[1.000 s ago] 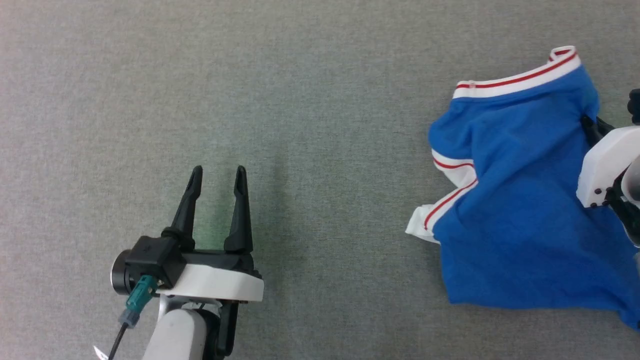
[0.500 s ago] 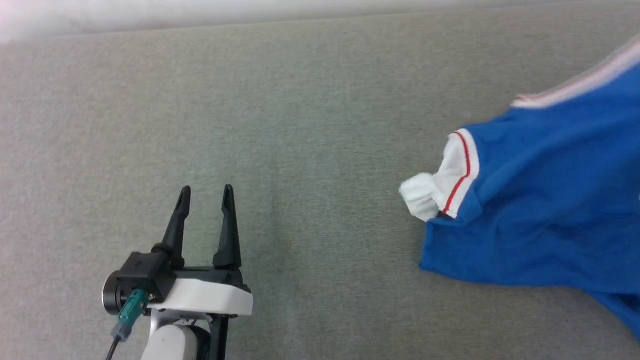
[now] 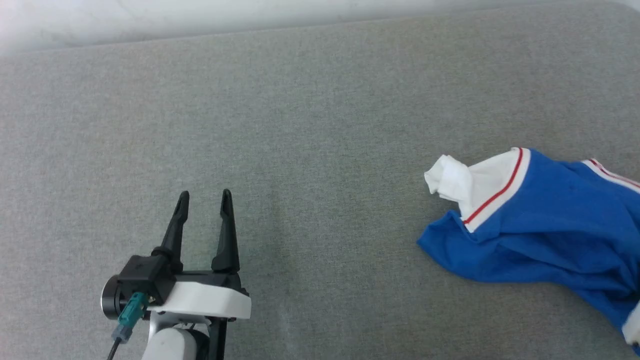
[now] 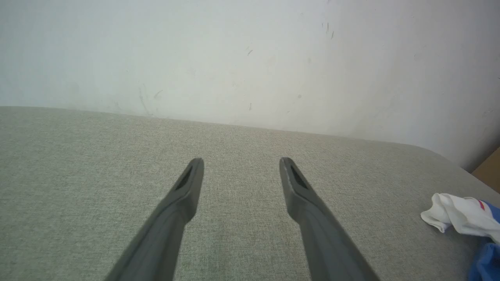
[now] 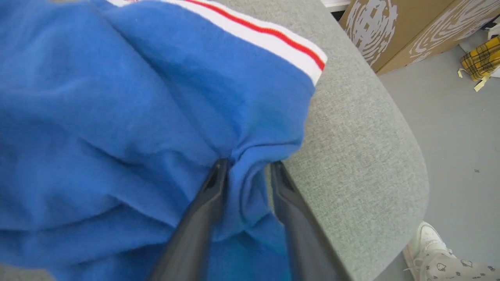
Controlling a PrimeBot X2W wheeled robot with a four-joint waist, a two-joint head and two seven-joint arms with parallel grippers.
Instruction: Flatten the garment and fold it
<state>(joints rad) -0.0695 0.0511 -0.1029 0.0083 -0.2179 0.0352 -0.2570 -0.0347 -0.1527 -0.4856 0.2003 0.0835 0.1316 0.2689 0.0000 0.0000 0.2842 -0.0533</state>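
The worktop [image 3: 320,125] is grey woven fabric with a rounded corner, and there's a pale, scuffed wall [image 4: 250,58] behind it. Off the edge are a grey floor [image 5: 461,128], cardboard boxes [image 5: 394,27], a yellow plaid scrap [image 5: 480,58] and somebody's white shoe [image 5: 429,242]. The garment [image 3: 550,230] lies crumpled at the worktop's right end, cut off by the head view's edge. The left gripper [image 3: 205,192] sits well apart from it, jaws spread wide and empty. The right gripper [image 5: 249,163] has its jaws partway apart around a blue fold, but it's hard to tell if it's actually pinching.
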